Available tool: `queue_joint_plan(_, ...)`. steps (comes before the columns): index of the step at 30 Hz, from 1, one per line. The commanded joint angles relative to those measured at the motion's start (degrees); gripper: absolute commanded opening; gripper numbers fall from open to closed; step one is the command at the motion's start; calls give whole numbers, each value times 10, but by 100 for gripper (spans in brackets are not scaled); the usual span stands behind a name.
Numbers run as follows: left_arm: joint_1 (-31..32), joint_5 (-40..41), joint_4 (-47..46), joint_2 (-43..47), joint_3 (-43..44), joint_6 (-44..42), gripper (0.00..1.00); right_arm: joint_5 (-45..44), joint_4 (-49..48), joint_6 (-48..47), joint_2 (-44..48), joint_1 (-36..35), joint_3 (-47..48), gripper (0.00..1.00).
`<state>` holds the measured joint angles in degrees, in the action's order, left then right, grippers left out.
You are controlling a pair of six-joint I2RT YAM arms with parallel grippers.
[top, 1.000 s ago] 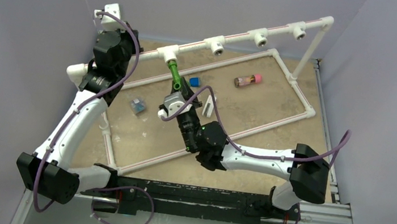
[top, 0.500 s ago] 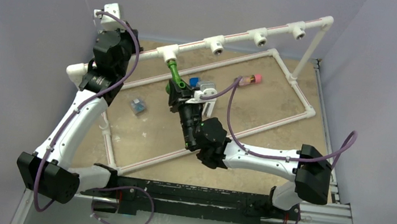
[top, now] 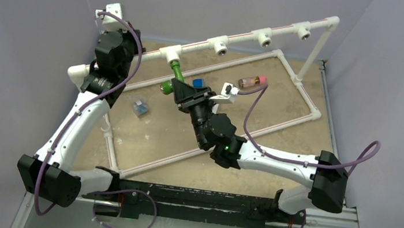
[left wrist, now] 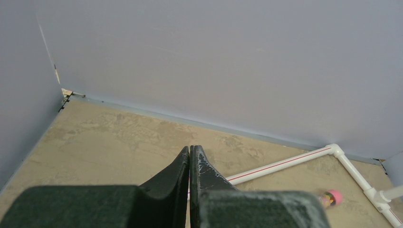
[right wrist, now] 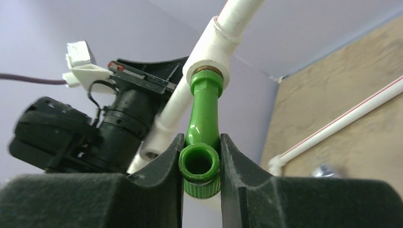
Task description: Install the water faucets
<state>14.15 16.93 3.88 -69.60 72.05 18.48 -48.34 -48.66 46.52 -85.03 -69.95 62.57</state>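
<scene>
Black fingers (right wrist: 164,164) of the right gripper (right wrist: 200,140) pinched the green faucet (right wrist: 202,111) at its spout end, its stem seated in a white tee fitting (right wrist: 212,56) on the raised pipe (top: 244,36). The left gripper (left wrist: 190,151), closed tight and empty, hovered well apart.

Top: high, rear, looking down. Wrists: close, low, forward. Top, right wrist share raised pipe (top: 244,39).

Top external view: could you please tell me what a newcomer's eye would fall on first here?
The bright green faucet stands out, its stem in the second tee fitting from the left on the raised white pipe, its spout end clamped in the right claw. Next comes a pink-capped bottle lying on the tan board further right.
</scene>
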Motion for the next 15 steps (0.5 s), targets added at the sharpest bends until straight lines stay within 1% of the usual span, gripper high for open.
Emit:
queue_joint_plan(1,3,-24,148,-24,-48,4,0,88,-39,268,27,36,4,0)
queue_joint_plan(3,3,-25,148,-24,-48,5,0,97,-35,287,28,37,4,0)
queue_joint_plan(5,3,-25,149,-25,-47,5,0,105,-33,287,29,37,4,1)
queue_joint_plan(9,3,-22,149,-25,-46,5,0,109,-12,284,39,38,-4,24)
queue_joint_plan(10,3,-22,149,-25,-46,5,0,107,-6,284,43,38,-8,27)
queue_joint_plan(12,3,-23,150,-26,-45,6,0,106,12,285,51,38,-12,38)
queue_joint_plan(13,3,-23,151,-26,-44,7,0,108,21,284,55,38,-15,40)
queue_joint_plan(15,3,-23,154,-27,-40,8,0,112,32,280,62,38,-21,48)
